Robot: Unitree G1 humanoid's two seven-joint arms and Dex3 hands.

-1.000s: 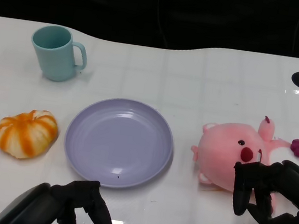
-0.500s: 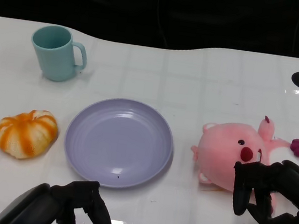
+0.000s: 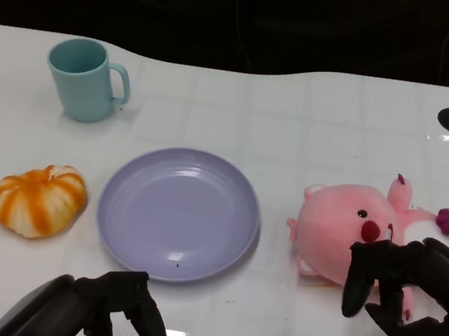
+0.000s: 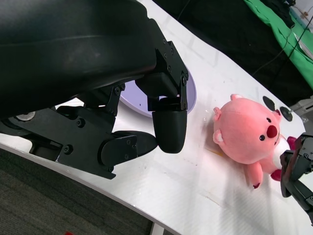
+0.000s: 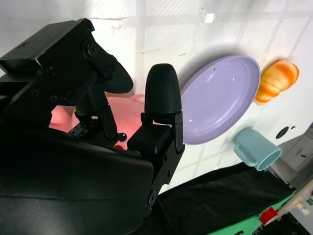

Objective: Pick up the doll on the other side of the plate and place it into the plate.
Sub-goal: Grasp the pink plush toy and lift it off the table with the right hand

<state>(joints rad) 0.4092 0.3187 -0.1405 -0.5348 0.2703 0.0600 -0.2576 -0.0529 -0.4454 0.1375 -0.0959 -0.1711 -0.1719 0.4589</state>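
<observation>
Right hand over the pink doll, left hand idle at the near worktop edge.

Nearest, the left hand (image 3: pixel 108 310) sits with fingers curled in, holding nothing. The right hand (image 3: pixel 407 294) hangs over the doll's near side, fingers bent and apart, nothing gripped; contact cannot be told. The doll (image 3: pixel 349 231) lies on the white worktop (image 3: pixel 297 128) to the right of the purple plate (image 3: pixel 178 212), just beside it. An orange and cream bread bun lies left of the plate. Farthest, a teal mug (image 3: pixel 85 79) stands upright.

head view from above, both wrist views close, all sharing the plate (image 3: pixel 178 213)
</observation>
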